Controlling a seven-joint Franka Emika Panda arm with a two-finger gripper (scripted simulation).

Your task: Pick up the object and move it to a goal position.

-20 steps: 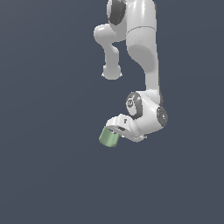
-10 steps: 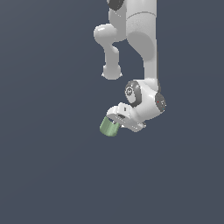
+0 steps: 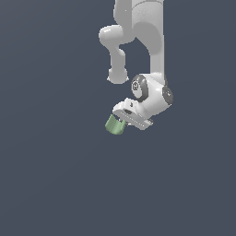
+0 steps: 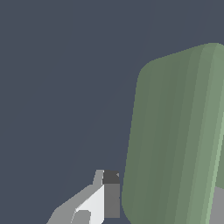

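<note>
Here, in the exterior view, 1 white Panda arm [image 3: 150, 41] comes down from the top edge against a plain dark grey-blue background, its wrist bent so that the hand tilts down toward the exterior view's left. The gripper [image 3: 118, 123] sits at the lower end of that hand, and the pale green object [image 3: 114, 125] juts out from it, touching the hand's underside and pointing toward the exterior view's lower left. The block looks rounded from this side, and the fingers themselves are hidden behind it and the hand. In the wrist view, the object [image 4: 175, 135] fills much of the frame as a tall, ribbed green shape with rounded corners. 1 finger with a dark pad [image 4: 111, 194] shows just beside it, with a thin strip of background between them, and a grey part [image 4: 216, 205] overlaps the block's other side. The fingers appear clamped on the object, which hangs in the air.
</note>
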